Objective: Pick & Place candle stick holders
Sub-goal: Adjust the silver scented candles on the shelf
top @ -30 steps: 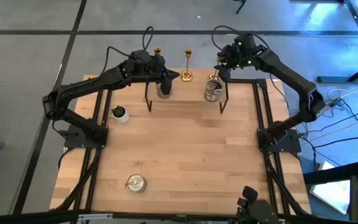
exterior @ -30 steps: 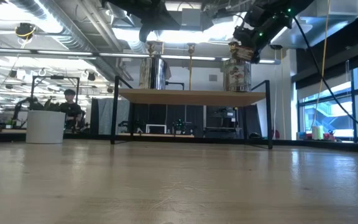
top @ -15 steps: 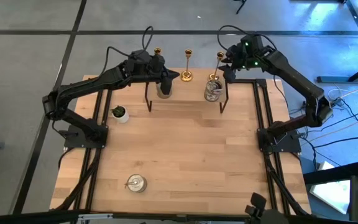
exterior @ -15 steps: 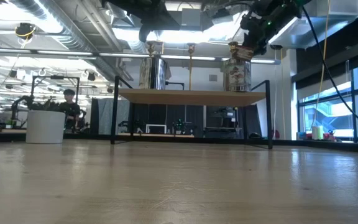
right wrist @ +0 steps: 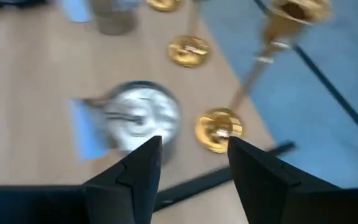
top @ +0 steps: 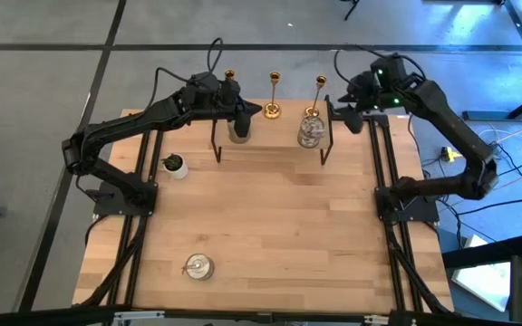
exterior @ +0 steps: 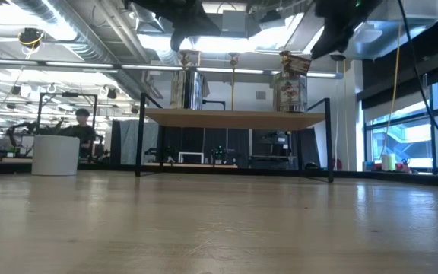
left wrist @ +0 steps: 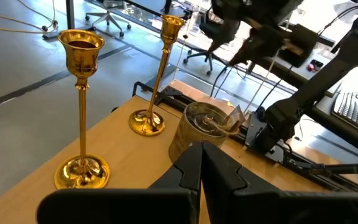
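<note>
My right gripper [top: 344,112] hangs open and empty just right of the far shelf [top: 270,145], where three gold holders [top: 320,83] and two glass holders [top: 310,132] stand. My left gripper [top: 246,112] sits closed over the shelf's left end. One glass holder [top: 198,266] lies near-left on the table [top: 270,235].

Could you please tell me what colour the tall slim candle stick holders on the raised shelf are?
Shiny gold tall slim candle stick holders, clearest in the left wrist view.
</note>
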`<state>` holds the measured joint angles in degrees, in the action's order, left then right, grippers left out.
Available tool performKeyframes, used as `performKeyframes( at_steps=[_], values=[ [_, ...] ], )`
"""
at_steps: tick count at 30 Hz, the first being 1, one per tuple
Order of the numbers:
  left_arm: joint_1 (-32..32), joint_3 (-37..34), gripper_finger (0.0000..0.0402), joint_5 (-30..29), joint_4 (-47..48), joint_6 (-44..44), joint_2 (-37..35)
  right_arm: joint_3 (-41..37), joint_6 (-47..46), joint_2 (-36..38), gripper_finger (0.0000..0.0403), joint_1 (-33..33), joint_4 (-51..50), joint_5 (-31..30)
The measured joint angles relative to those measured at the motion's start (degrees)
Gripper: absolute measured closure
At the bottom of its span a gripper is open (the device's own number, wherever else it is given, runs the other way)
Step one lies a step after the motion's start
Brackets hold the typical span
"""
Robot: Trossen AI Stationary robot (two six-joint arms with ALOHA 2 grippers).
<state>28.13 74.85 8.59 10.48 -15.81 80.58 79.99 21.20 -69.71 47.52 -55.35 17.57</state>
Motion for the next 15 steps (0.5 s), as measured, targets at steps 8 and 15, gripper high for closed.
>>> performKeyframes(
  at_steps=[8,15],
  values=[
    [0.0,0.0,0.04,3.22,-1.05,-0.09,0.0,0.0,0.13,3.41,0.0214,-4.31,-3.73,7.89],
    [0.07,0.0,0.04,4.49,-1.75,-0.03,0.0,-0.06,-4.59,5.9,0.0214,-8.39,-6.92,8.16]
  ],
)
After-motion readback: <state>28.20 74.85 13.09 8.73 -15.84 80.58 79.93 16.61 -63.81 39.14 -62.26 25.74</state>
